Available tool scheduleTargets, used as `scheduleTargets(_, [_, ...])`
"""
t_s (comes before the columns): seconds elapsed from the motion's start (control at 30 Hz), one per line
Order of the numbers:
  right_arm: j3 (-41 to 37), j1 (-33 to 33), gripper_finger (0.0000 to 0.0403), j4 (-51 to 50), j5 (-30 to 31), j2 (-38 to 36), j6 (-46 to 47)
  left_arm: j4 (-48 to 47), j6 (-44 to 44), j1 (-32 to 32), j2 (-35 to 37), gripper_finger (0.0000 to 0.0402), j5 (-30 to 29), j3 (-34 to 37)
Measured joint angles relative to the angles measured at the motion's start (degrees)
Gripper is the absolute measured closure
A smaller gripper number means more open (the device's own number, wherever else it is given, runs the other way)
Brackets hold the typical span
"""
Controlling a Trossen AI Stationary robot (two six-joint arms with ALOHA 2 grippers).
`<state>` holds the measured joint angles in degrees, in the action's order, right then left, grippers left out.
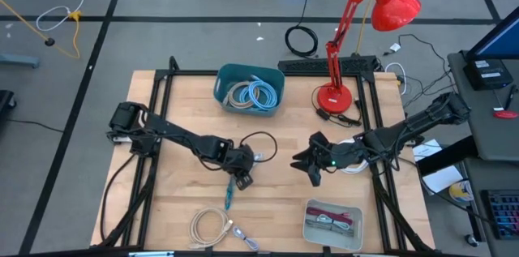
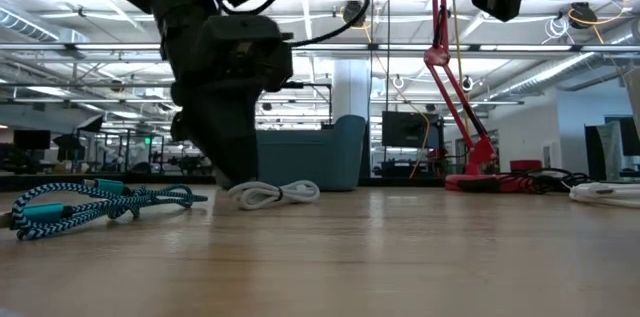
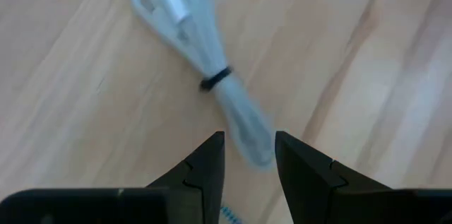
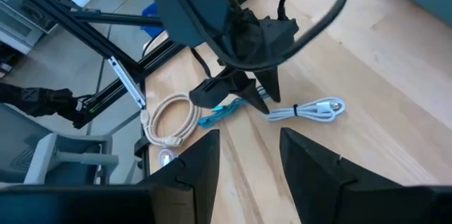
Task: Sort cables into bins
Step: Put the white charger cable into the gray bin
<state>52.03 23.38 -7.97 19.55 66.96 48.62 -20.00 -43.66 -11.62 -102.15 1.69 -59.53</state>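
A white cable [image 3: 201,54], bundled with a black tie, lies flat on the wooden table. It also shows in the low view [image 2: 275,194] and the right wrist view [image 4: 311,109]. My left gripper [image 3: 247,136] is open and points steeply down just above it, with the bundle's near end between its fingertips; I cannot tell if they touch it. A teal cable [image 1: 229,196] and a beige coil [image 1: 209,226] lie nearer the front edge. The dark teal tub [image 1: 223,87] holds coils, and the grey tray [image 1: 310,226] holds maroon pieces. My right gripper [image 1: 312,169] hangs open above the table's right half.
A red lamp [image 1: 357,38] stands at the far right of the table with its black cord [image 1: 345,115] beside the base. Black frame rails [image 1: 154,103] run along both table sides. Bare wood lies between the two arms and the tray.
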Motion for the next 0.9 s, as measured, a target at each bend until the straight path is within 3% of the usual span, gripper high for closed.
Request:
scheduleTargets(0.47, [0.0, 0.0, 0.0264, 0.0, 0.1, 0.0, 0.2, 2.3, -0.1, 0.5, 0.0, 0.0275, -0.1, -0.2])
scheduleTargets(0.8, [0.0, 0.0, 0.0264, 0.1, 0.1, 0.0, 0.2, 4.5, -1.8, 0.6, -5.6, 0.0275, 2.3, -0.5])
scheduleTargets(0.9, [0.0, 0.0, 0.0264, 0.3, 0.1, 0.0, 0.2, 3.4, -1.9, 0.5, -5.5, 0.0294, 1.9, -0.5])
